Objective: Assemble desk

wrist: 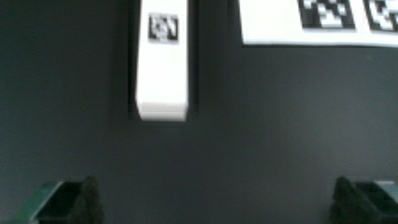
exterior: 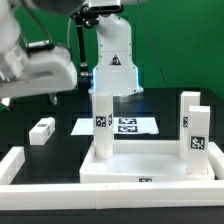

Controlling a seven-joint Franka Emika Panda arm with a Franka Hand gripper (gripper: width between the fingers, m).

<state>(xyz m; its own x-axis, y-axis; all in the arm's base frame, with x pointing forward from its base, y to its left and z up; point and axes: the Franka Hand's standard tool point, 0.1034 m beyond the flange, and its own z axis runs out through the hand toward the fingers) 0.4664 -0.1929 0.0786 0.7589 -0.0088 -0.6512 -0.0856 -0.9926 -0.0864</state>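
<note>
so three legs (exterior: 100, 125) stand upright, one leg (exterior: 42, 130) lies loose.

Both my views are small and soft. In the exterior view, bright overhead light washes out detail on the white parts, and my arm at upper left blurs. My wrist view is dimmer, its lower edge dark and unfocused

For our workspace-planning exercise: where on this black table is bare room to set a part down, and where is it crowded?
Bare table: between the loose leg block and the marker board, and behind them. Crowded: the tabletop panel with upright legs, hemmed by border rails.
</note>
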